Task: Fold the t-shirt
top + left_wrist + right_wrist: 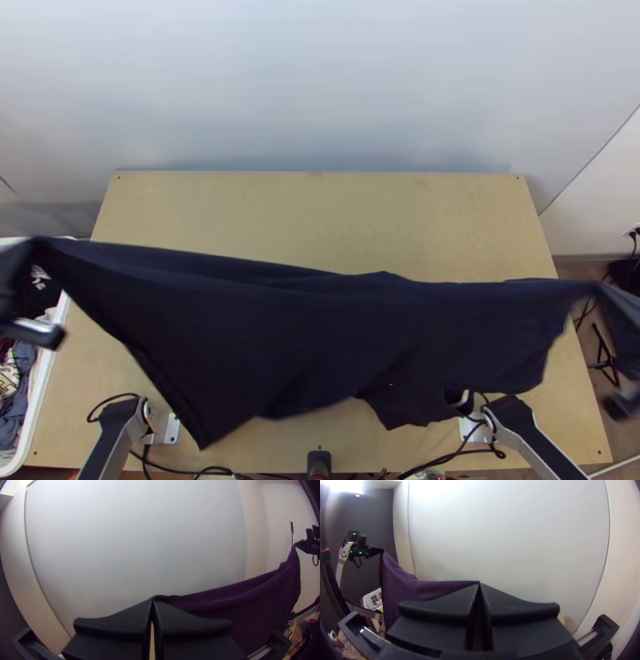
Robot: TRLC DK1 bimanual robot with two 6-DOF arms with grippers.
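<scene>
Dark t-shirt, nearest the lens, held stretched above the worktop. Long axis: left to right, roughly parallel to the worktop's far edge, both ends out past its sides. Loose part hangs toward the worktop's near edge, one pointed corner left of its middle. Which end is the collar: cannot tell. Appearance: plain, unfolded edge to edge at the top line, pulled nearly taut there, with soft creases and an uneven lower border. Left pincer: fingers pressed together, pinching one end. Right pincer: likewise closed on the opposite end.
</scene>
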